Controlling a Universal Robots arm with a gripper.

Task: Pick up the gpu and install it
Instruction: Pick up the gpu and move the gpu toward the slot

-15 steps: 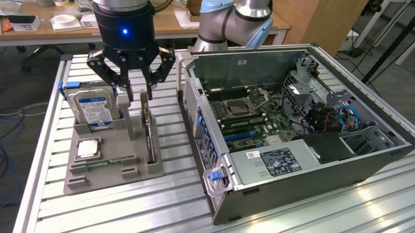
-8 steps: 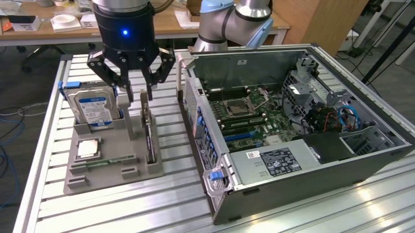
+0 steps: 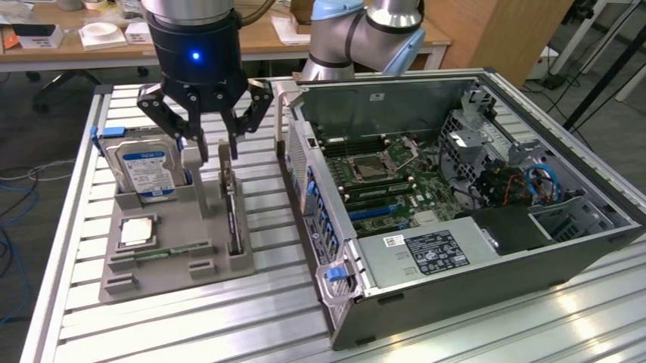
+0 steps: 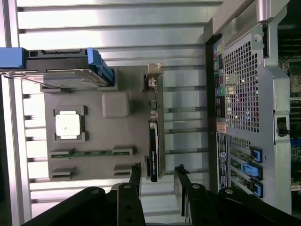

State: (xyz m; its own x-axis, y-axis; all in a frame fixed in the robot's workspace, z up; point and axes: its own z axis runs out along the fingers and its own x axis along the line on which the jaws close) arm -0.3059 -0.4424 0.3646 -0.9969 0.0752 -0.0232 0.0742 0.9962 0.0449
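Black pincer (image 3: 214, 150) bearing a blue light (image 3: 195, 54); silver-grey arm (image 3: 349, 38) with pale-blue joint caps (image 3: 338, 9).

A hard drive (image 3: 144, 168) stands upright at the far end of a grey holder (image 3: 151, 274); 1 processor chip (image 3: 138, 231) and 1 green memory stick (image 3: 166, 250) lie nearer. An open computer case (image 3: 485, 276) sits on the exterior view's right of the slatted table (image 3: 181, 333).
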